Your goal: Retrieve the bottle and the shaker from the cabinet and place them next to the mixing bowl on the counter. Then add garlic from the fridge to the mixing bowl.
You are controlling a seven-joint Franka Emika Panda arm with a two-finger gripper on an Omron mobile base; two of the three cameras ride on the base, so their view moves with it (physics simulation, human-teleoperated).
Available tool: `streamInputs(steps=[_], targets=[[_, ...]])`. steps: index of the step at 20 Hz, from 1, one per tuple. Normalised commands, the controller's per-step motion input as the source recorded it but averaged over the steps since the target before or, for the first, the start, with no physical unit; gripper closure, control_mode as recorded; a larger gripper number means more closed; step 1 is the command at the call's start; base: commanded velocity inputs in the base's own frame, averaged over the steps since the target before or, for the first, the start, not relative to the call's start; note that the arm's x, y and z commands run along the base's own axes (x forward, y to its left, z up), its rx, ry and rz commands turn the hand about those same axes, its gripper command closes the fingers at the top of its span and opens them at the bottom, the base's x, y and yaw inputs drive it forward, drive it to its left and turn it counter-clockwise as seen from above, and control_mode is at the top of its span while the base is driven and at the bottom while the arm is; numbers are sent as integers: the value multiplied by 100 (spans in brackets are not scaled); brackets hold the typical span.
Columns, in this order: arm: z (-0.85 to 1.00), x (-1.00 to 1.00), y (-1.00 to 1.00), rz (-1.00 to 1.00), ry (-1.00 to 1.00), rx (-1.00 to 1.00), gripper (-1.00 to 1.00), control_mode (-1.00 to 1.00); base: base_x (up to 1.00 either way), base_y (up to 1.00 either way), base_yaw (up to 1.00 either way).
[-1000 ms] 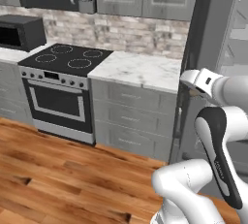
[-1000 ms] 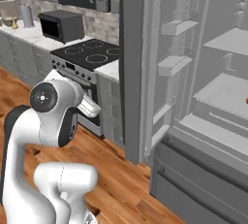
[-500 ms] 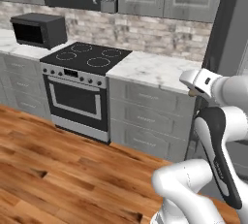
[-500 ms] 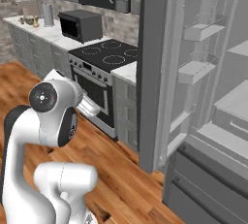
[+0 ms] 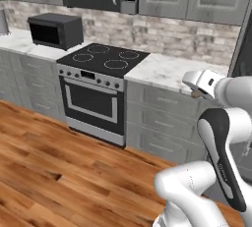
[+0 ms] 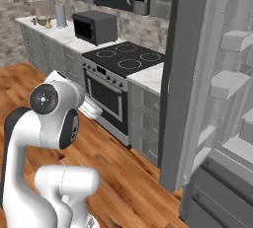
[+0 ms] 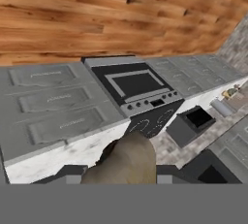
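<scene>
In the left base view, the stove (image 5: pixel 103 59) is seen at centre, the microwave (image 5: pixel 55 30) at upper left, and the counter (image 5: pixel 172 71) at centre right. The pincer (image 5: pixel 196 93) is seen at the right edge, with a tan lump at its tip.

In the right base view, the open fridge (image 6: pixel 217 98) takes the right half, its door shelves bare as far as can be made out. Far off, at upper left, small things stand on the counter (image 6: pixel 42 27); the bowl cannot be told among them.

In the hand view, a tan rounded thing, judged to be the garlic (image 7: pixel 127 162), is seen at bottom centre, and the pincer is clamped on it. The stove (image 7: pixel 138 89) and microwave (image 7: pixel 191 123) are seen upside down.

The garlic is round and held at a part-closed grip; it could be shaken loose while the base drives, or be dropped short of the bowl if the far counter is misjudged.
</scene>
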Motion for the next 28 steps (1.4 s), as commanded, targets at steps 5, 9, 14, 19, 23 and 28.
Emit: streamInputs(steps=[5, 9, 14, 19, 23, 28], targets=[[0, 0, 0, 0, 0, 0, 100, 100, 39, 49, 5], [0, 0, 0, 0, 0, 0, 100, 100, 42, 49, 4], [0, 0, 0, 0, 0, 0, 100, 100, 36, 41, 4], [0, 0, 0, 0, 0, 0, 100, 100, 40, 42, 4], [0, 0, 0, 0, 0, 0, 100, 100, 44, 45, 3], [0, 0, 0, 0, 0, 0, 100, 100, 48, 45, 3]])
